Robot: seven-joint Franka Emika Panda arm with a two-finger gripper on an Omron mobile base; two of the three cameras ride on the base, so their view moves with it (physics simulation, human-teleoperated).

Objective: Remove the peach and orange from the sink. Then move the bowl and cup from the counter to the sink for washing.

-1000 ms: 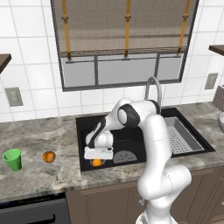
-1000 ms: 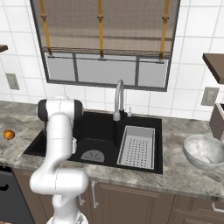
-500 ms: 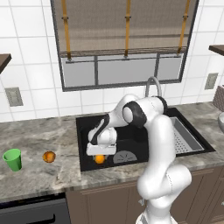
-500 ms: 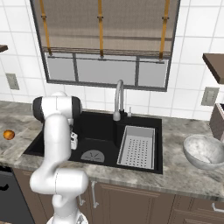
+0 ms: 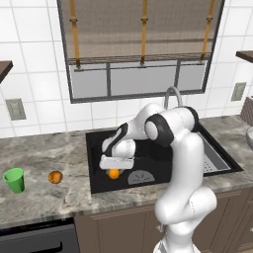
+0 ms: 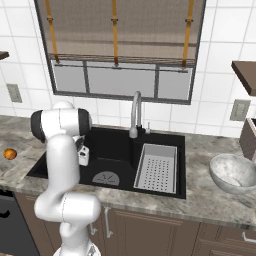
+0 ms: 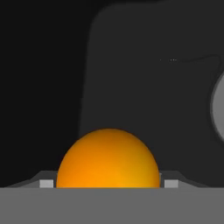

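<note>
Raised slightly in sink [image 5: 99,143], pincer [image 5: 114,170] pointing down, seemingly clamped on orange [image 5: 114,173]

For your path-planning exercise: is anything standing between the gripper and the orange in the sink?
Nothing visible does. The gripper is directly over the orange, which sits between its fingertips in the hand view, inside the sink.
</note>
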